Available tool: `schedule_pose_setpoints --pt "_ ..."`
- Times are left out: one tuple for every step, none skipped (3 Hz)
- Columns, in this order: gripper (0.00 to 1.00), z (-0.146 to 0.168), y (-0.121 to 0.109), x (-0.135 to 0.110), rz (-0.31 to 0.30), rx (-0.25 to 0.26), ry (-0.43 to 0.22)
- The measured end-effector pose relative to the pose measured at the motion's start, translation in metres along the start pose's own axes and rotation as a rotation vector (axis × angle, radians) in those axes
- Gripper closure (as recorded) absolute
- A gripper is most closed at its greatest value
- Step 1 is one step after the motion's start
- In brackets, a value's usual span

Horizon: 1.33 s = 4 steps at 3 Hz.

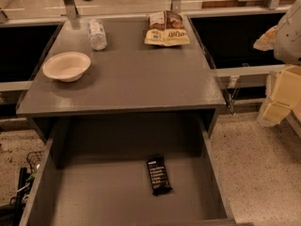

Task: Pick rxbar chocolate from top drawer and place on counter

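Rightward, beside the counter (131, 74), the gripper (282, 95) (spread unclear) hangs well apart from the rxbar chocolate (158, 175).

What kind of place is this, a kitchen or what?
Probably an office break area or kitchenette: a grey counter holding a bowl, water bottle and snack bag, an open top drawer with an rxbar chocolate. The gripper hangs at right, beside the counter.
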<state>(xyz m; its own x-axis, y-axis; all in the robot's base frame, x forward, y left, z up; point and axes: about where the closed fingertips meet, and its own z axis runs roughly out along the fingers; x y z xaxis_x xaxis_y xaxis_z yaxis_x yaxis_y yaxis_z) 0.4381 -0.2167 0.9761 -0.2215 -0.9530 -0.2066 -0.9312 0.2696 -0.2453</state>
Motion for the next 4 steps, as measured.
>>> schedule_pose_setpoints --pt "0.0 0.0 0.0 0.0 0.0 0.001 -0.001" --pt "0.0 0.017 0.006 0.004 -0.037 -0.06 -0.014" --pt "0.0 0.028 0.01 0.005 -0.067 -0.103 -0.018" --pt "0.0 0.045 0.014 0.007 -0.103 -0.167 -0.039"
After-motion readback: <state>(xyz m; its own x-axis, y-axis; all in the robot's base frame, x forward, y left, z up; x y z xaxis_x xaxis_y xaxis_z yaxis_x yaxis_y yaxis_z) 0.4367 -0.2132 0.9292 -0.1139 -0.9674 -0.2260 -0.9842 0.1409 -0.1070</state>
